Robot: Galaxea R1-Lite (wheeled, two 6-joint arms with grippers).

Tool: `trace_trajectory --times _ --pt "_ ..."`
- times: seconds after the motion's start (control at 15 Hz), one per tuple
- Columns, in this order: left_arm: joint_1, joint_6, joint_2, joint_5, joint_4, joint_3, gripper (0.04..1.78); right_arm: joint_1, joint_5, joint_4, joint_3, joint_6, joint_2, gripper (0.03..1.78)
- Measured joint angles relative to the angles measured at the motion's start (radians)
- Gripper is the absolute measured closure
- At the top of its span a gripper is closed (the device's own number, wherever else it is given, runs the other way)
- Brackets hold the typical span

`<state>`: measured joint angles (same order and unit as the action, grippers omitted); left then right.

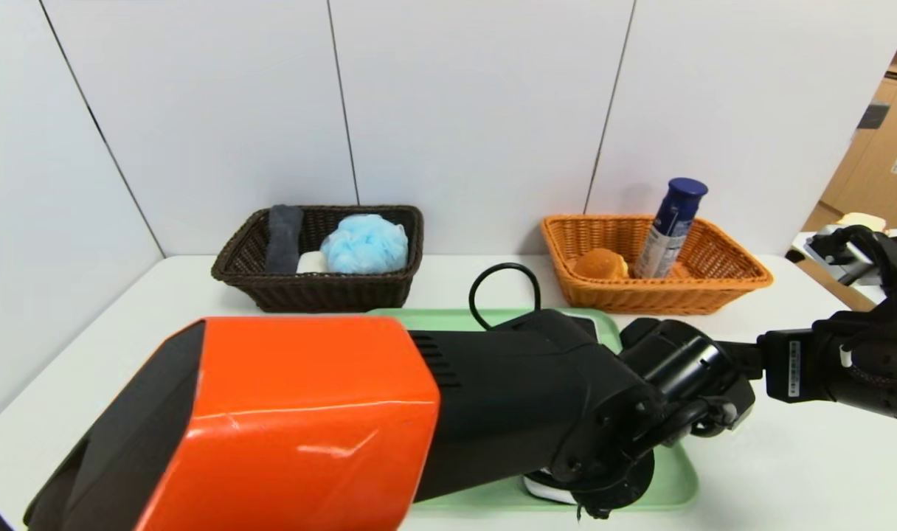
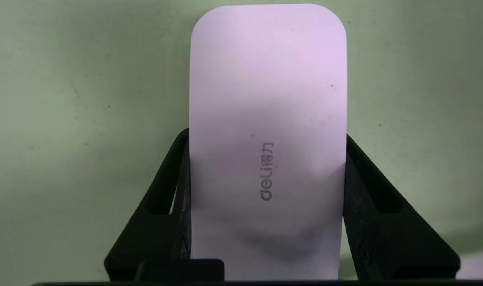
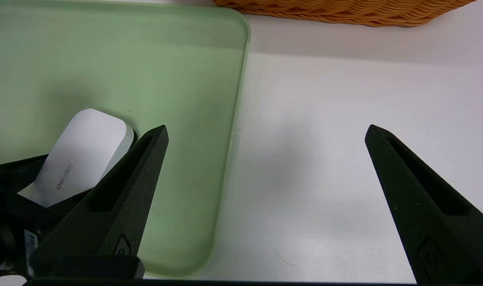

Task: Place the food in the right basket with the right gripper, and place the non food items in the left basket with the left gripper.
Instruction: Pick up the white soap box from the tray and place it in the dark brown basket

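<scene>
A white oblong case lies on the green tray. My left gripper reaches down over it, one black finger pressed to each long side, shut on it. In the head view my left arm hides nearly all of the case. The dark brown left basket holds a grey towel, a white soap bar and a blue pouf. In the orange right basket sits the bread bun. My right gripper hangs open and empty over the table, just right of the tray.
A blue-and-white spray can leans in the orange basket. A black cable loop rises from my left arm. My right arm comes in from the right, close to the left wrist. White wall panels stand behind both baskets.
</scene>
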<state>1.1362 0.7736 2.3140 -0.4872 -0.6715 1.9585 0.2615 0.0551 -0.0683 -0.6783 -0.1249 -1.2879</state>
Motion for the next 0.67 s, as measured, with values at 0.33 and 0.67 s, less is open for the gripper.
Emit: trace_trajectory --times 0.33,0.67 --pt "-0.069 -0.059 -0.152 0.062 0.048 0.002 0.8 0.0 -0.001 0.0 0.004 0.0 -0.003 0.1" --pt "-0.281 -0.208 -0.345 0.066 0.097 0.002 0.81 0.0 0.0 -0.002 0.0 0.001 -0.011 0.1"
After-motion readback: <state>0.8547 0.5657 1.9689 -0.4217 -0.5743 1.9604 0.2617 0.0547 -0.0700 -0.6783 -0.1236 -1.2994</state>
